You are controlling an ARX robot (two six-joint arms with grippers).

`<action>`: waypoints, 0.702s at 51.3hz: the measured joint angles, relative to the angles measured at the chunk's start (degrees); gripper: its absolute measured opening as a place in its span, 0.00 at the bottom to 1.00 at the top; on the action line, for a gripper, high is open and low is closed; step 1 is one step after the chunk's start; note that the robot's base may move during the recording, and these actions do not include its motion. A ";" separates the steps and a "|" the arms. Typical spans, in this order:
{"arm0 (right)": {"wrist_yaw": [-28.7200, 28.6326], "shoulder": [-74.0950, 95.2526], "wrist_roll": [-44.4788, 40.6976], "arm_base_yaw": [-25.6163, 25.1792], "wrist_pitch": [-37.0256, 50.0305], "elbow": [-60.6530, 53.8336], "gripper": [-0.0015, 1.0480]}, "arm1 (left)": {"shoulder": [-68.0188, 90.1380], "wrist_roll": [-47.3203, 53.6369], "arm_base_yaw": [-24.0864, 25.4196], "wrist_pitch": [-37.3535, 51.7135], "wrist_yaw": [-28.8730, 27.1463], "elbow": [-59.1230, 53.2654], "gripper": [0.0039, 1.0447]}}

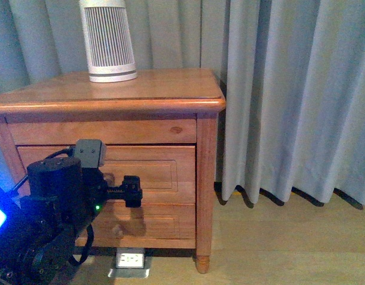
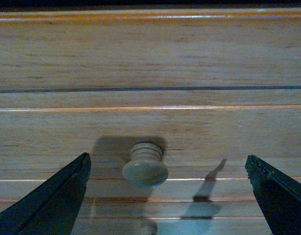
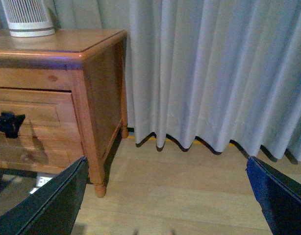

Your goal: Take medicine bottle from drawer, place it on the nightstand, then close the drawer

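The orange-brown wooden nightstand [image 1: 170, 89] with its rounded-edge top stands against grey pleated curtains [image 1: 289, 89]. A ribbed white-grey tapered appliance [image 1: 108, 38] sits on the top at about 11 o'clock. The upper drawer [image 1: 164, 166], with its panelled orange-brown front, is fully closed. The small white medicine bottle shows in none of the views, so where it lies cannot be told.

The black left arm comes in from the 7 o'clock corner of the front view. The left gripper [image 1: 135, 191] is level with the drawer front and points straight at it. In the left wrist view its two black fingers [image 2: 57, 196] are spread wide, with the drawer's round pale wooden knob [image 2: 145, 169] between them, and neither finger touches it.

The right gripper [image 3: 166, 161] also has its fingers wide apart and holds nothing. It is off to the nightstand's 3 o'clock side, over the pale wooden floor [image 1: 277, 249]. A silver floor outlet plate [image 1: 130, 259] lies at 6 o'clock under the cabinet.
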 joint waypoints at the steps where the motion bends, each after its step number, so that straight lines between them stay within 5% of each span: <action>1: 0.00 0.00 0.00 0.00 0.00 0.00 0.93 | 0.17 0.00 0.00 -0.13 0.00 0.17 0.94; 22: 0.00 0.00 0.00 0.00 0.00 0.00 0.93 | 1.01 -0.02 0.07 -1.44 -0.07 2.84 0.93; 36: 0.00 0.00 0.00 0.00 0.00 0.00 0.93 | 1.01 -0.09 0.07 -2.69 -0.07 2.97 0.56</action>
